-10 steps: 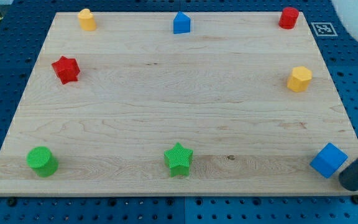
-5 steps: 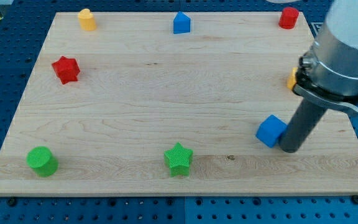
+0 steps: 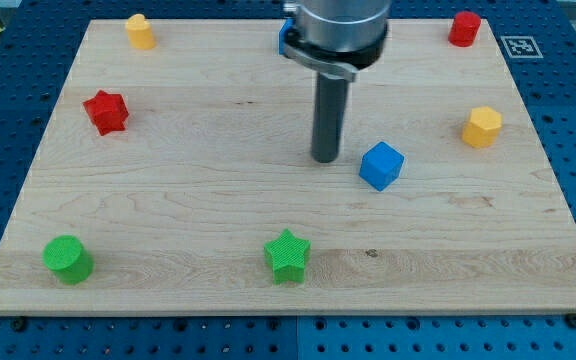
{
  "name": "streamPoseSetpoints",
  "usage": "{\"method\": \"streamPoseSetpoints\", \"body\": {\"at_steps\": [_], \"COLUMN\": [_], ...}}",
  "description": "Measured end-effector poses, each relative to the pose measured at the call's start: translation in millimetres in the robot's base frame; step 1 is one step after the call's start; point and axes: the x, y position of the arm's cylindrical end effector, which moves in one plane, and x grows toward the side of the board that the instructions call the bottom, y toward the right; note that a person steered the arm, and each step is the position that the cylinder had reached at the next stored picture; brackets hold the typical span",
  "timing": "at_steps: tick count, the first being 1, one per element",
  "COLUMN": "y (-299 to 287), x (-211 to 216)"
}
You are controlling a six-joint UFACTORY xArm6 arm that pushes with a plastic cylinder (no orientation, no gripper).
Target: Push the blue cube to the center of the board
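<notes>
The blue cube (image 3: pixel 381 165) sits on the wooden board (image 3: pixel 218 210), a little right of the board's middle. My tip (image 3: pixel 326 158) rests on the board just left of the cube, with a small gap between them. The dark rod rises from the tip toward the view's top, under the arm's grey body.
A yellow block (image 3: pixel 139 30) at top left, a blue house-shaped block (image 3: pixel 285 38) partly hidden behind the arm, a red cylinder (image 3: pixel 463 28) at top right, a red star (image 3: pixel 105 111), a yellow hexagon (image 3: pixel 482 127), a green cylinder (image 3: pixel 68 259), a green star (image 3: pixel 287 255).
The blue cube has moved from the board's bottom right corner up and left toward the middle. My tip has passed it and now stands to its left.
</notes>
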Motion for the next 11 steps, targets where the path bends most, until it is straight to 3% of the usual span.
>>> {"method": "streamPoseSetpoints", "body": {"at_steps": [1, 2, 3, 4, 6, 11], "y": [-16.0, 0.7, 55.9, 110.5, 110.5, 41.0], "x": [0.0, 27.9, 62.3, 62.4, 52.4, -2.3]}}
